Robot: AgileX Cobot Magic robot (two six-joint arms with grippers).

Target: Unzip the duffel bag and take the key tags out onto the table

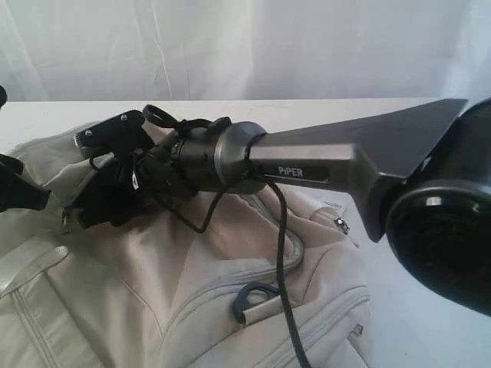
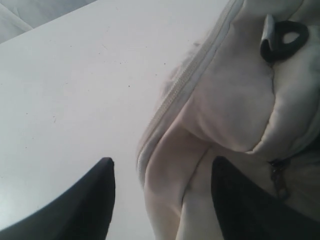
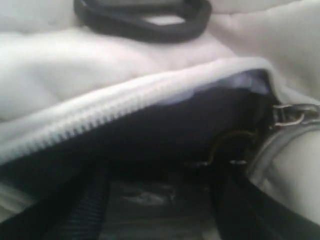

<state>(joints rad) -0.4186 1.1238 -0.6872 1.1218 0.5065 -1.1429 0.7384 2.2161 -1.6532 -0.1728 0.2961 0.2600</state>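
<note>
The cream duffel bag [image 1: 153,284] lies on the white table [image 1: 322,111]. My right arm reaches across it from the right. The right gripper [image 1: 88,172] is at the bag's top zip. In the right wrist view the right gripper [image 3: 162,170] stands open in the unzipped mouth, below the zipper teeth [image 3: 100,117] and over the dark lining [image 3: 150,145]. A glossy pack, likely the key tags, shows between its fingers. My left gripper [image 2: 164,160] is open at the bag's edge. One finger [image 2: 95,200] is over the table [image 2: 75,90], the other over the bag [image 2: 235,100], with a fabric fold between them.
A dark loop pull [image 1: 253,295] sits on the front pocket zip. It also shows in the left wrist view as the loop [image 2: 285,35]. A metal zip pull [image 3: 290,115] hangs at the opening's end. The right arm's cable [image 1: 284,253] drapes over the bag. A white curtain [image 1: 230,46] backs the table.
</note>
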